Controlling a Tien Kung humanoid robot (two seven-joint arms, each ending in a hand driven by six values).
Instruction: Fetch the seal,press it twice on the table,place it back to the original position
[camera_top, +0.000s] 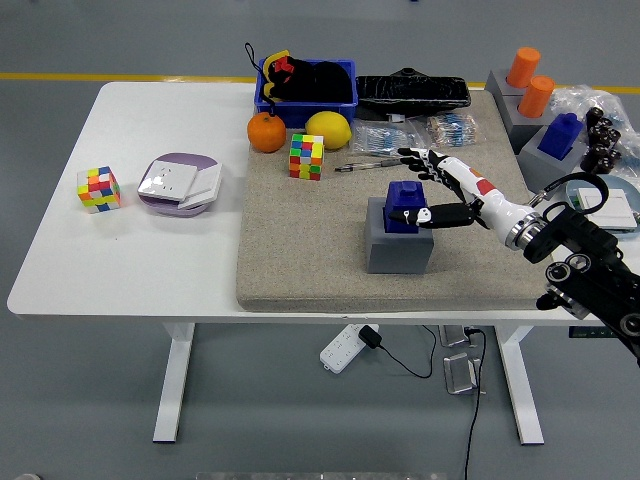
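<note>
One step: blue seal (405, 204) sits on its grey base (399, 244).
Right hand (445, 193): fingers spread, holding nothing, just beside the seal.
Next: judged either a fresh grasp or a retreat.
</note>
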